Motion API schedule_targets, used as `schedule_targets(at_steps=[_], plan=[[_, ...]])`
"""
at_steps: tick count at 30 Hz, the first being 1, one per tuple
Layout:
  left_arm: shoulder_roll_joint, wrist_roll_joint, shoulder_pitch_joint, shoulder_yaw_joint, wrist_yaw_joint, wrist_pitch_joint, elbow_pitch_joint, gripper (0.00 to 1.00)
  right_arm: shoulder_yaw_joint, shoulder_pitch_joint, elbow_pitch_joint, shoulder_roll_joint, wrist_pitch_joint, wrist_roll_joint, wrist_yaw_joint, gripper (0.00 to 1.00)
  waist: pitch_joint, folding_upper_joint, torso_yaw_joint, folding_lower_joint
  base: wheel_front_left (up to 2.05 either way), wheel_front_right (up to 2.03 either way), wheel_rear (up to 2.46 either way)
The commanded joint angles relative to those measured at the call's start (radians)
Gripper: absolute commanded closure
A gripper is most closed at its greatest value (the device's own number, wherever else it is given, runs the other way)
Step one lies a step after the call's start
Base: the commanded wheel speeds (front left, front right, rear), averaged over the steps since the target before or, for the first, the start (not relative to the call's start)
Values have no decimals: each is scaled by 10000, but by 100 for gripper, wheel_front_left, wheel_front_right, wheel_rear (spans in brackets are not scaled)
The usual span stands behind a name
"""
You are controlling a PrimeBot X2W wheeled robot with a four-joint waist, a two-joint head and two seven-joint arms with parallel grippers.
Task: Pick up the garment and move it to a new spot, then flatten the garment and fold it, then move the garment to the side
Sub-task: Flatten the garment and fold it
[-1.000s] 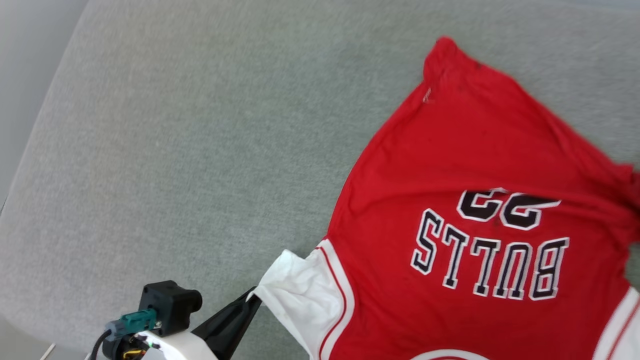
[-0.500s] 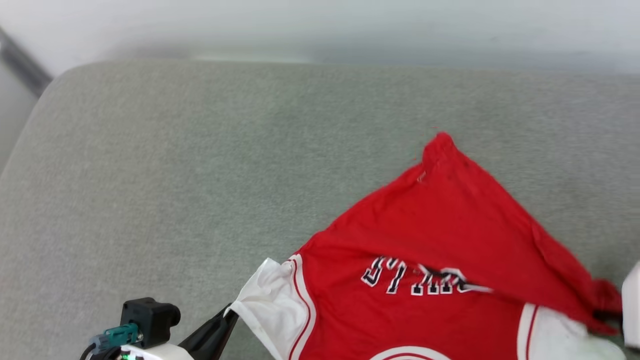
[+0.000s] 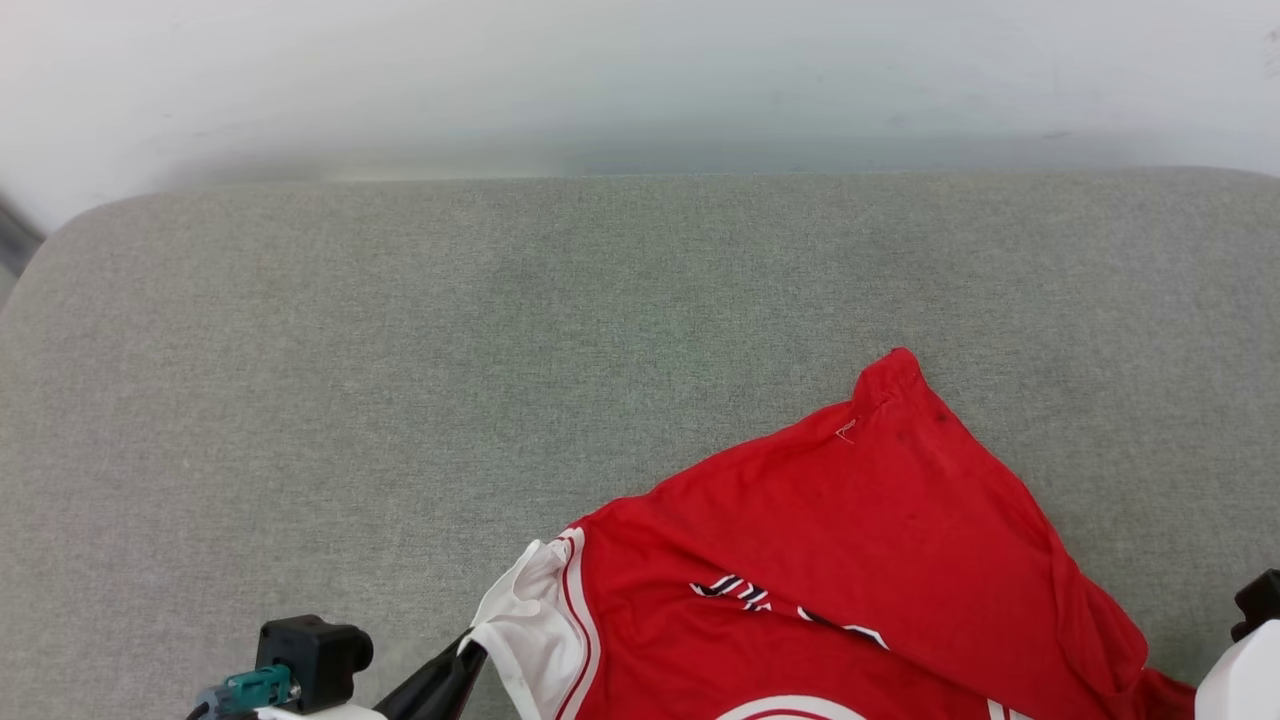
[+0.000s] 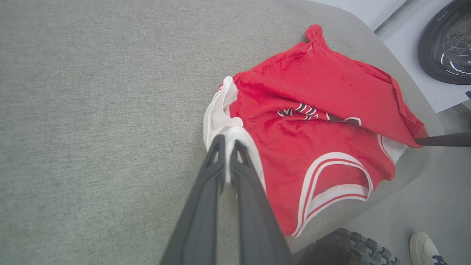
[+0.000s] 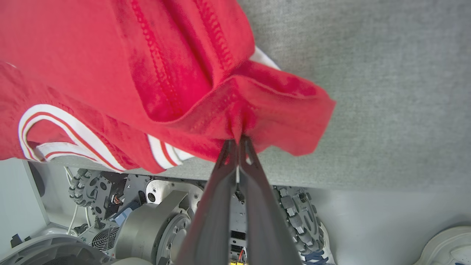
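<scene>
The left gripper (image 4: 226, 141) is clamped on the white sleeve (image 4: 217, 114) of the shirt (image 3: 850, 540), with cloth pinched between its fingertips. The right gripper (image 5: 239, 141) is closed on a bunched red edge at the shirt's opposite side. Between them the shirt is spread, partly doubled over itself, on the near part of a grey cushion (image 3: 400, 350), its collar at the cushion's near edge.

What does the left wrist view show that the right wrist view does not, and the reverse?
Left wrist view: left gripper pinching the white sleeve, black lettering, a round dark machine door. Right wrist view: hem stitching close up, a fan grille on the robot's base. Both: the red shirt on the grey cushion, the right gripper shut on its red corner, a pale shoe on the floor.
</scene>
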Motion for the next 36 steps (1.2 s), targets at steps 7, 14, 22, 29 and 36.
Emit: schedule_targets(at_steps=[7, 14, 22, 29, 36], plan=[[13, 69, -181, -3, 102, 71, -158, 100, 442, -295, -168, -573, -164, 372, -4, 0, 19, -1, 100, 1, 0, 0, 0], [-5, 193, -281, -82, 147, 99, -348, 100, 624, -801, -1277, -1455, 155, 567, -4, 0, 115, -1, 439, 1, 0, 0, 0], [50, 495, -612, -177, 152, 204, -815, 100, 951, -2858, -2405, -1499, 1197, 639, -4, 0, 743, -1, 1077, 1, 0, 0, 0], [-127, 852, -1244, -445, 10, 375, -1149, 100, 1719, -4878, -1603, -1413, 1837, -164, -4, 0, 1773, -1, 1867, 1, 0, 0, 0], [-469, 1026, -1808, -802, -255, 449, -1038, 100, 2270, -6142, -329, -1667, 2094, -936, -4, 0, 2582, -1, 2666, 1, 0, 0, 0]])
